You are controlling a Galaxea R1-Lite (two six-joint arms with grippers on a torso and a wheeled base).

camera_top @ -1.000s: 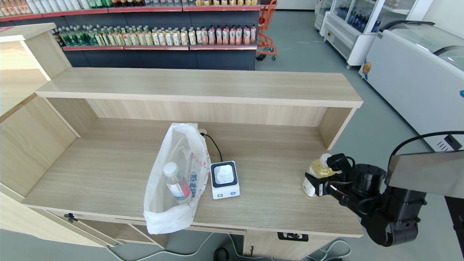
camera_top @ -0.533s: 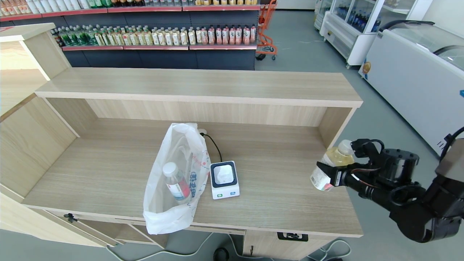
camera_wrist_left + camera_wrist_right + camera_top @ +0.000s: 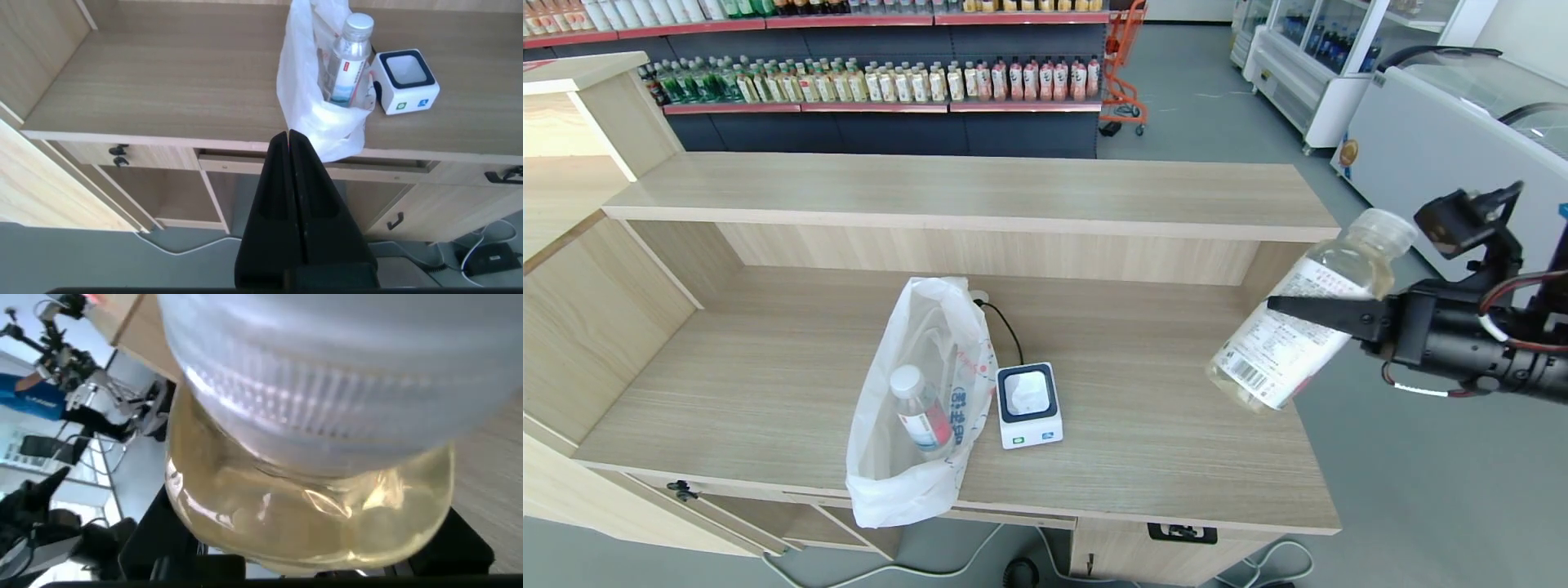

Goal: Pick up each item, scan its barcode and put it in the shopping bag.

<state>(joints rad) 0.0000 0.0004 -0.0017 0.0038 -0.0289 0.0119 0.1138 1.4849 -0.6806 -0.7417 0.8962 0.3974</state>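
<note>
Water bottle (image 3: 920, 416) is already in the shopping bag (image 3: 894, 490). Right gripper (image 3: 1347, 286) grips the yellow drink bottle (image 3: 1282, 351), which I'd guess isn't scanned yet. Left gripper (image 3: 290, 140) is closed, empty.

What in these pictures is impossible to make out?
Head view: plastic of the shopping bag veils the base of the water bottle inside.
Head view: the held bottle hides the far finger of the right gripper.
Right wrist view: the held bottle blocks much of what lies beyond.
Head view: shelf drinks too small to identify.
</note>
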